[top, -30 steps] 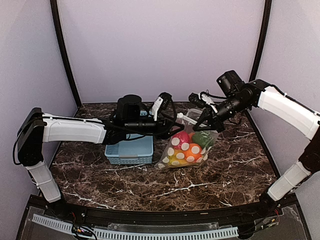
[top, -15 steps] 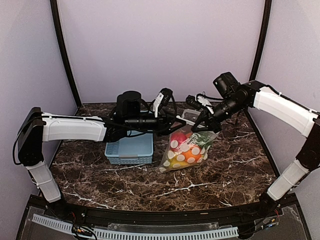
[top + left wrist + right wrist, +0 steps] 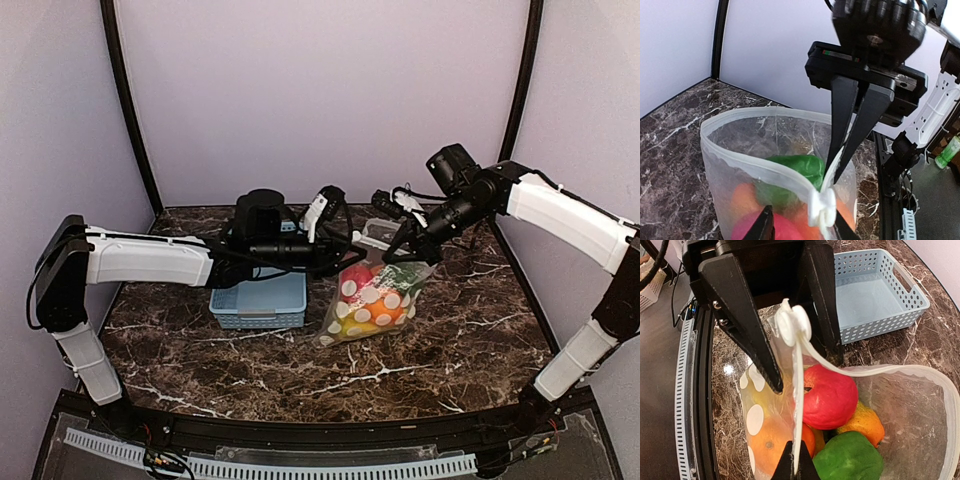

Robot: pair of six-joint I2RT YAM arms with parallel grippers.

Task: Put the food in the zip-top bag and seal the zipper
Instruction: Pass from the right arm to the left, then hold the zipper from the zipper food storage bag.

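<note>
Zip-top bag (image 3: 372, 300) gapes, right hand (image 3: 795, 462) pinching rim, left hand (image 3: 802, 226) straddling zipper (image 3: 765, 173).

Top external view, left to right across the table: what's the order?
white left arm link → light-blue slotted plastic basket → clear polka-dot zip-top bag filled with toy food → white right arm link

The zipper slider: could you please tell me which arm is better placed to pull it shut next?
Left, probably: the left gripper straddles the white slider, jaws apart, while the right gripper is shut on the rim of the zip-top bag.
</note>
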